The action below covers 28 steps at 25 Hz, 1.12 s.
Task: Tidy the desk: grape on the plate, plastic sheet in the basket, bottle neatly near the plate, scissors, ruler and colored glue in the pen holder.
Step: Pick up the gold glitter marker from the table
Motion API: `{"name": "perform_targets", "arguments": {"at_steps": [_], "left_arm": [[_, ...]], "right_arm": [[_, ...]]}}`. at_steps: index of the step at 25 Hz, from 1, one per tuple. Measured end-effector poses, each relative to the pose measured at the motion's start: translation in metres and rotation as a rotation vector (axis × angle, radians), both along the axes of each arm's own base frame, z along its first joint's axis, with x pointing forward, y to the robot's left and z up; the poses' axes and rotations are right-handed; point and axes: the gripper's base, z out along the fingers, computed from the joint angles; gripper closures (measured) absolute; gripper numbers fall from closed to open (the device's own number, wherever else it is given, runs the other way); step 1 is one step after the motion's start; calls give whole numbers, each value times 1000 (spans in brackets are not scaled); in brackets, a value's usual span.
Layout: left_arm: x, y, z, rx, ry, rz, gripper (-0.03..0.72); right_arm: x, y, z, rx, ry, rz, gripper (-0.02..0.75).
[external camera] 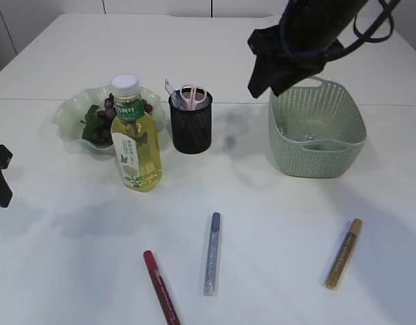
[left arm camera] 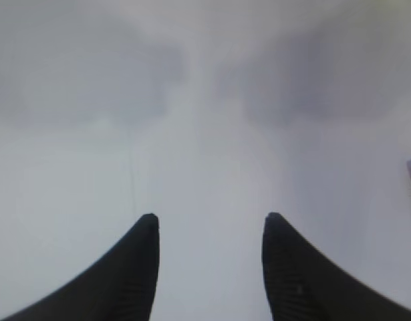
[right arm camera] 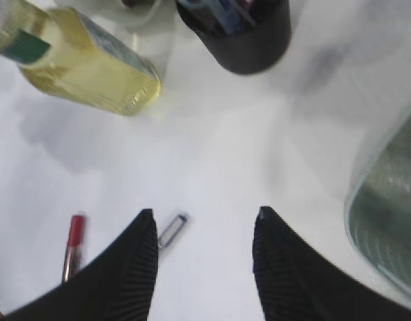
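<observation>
Right gripper (external camera: 262, 84) hangs empty, jaws apart, over the left rim of the green basket in my exterior view; the silver-blue glitter glue tube (external camera: 212, 254) lies well in front of the black mesh pen holder, its long axis running nearly straight away from it. Left gripper (left arm camera: 210, 224), in its wrist view, is parted over bare table. From the right wrist view, that tube (right arm camera: 172, 229) sits just beside my left finger, so I judge this arm nearer.
</observation>
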Motion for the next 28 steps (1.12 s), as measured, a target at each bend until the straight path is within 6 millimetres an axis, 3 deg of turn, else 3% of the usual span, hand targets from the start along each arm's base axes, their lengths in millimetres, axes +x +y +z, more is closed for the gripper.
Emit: {"name": "perform_targets", "arguments": {"at_steps": [7, 15, 22, 28], "left_arm": [[2, 0, 1, -8, -25, 9, 324], [3, -1, 1, -18, -26, 15, 327], [3, -1, 1, -19, -28, 15, 334], [3, -2, 1, -24, -28, 18, 340]], "right_arm": [[-34, -17, -20, -111, 136, -95, 365], [-96, -34, -24, -136, 178, -143, 367], [-147, -57, -45, -192, 172, -328, 367], [-146, -59, -50, -145, 104, -429, 367]]}}
